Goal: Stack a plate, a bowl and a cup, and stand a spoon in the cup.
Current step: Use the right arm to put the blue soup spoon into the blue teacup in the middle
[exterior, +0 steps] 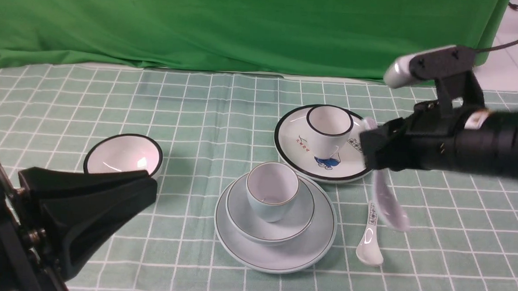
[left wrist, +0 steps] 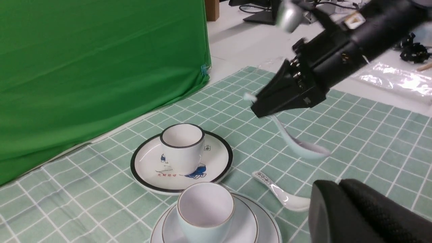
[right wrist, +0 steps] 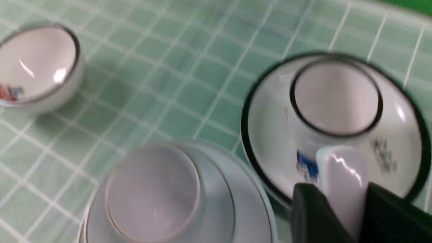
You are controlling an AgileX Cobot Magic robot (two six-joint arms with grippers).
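Right fingers (right wrist: 312, 216) pinch the spoon (exterior: 386, 200), its scoop hanging below.

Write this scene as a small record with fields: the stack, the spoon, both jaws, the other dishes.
stack: cup in bowl on plate, all pale blue
spoon: in the air, handle gripped, scoop hanging down, not yet in the cup
right jaws: shut on the spoon
left jaws: shut, empty
other dishes: black-rimmed cup on black-rimmed plate; black-rimmed bowl alone; printed spoon lying on the cloth
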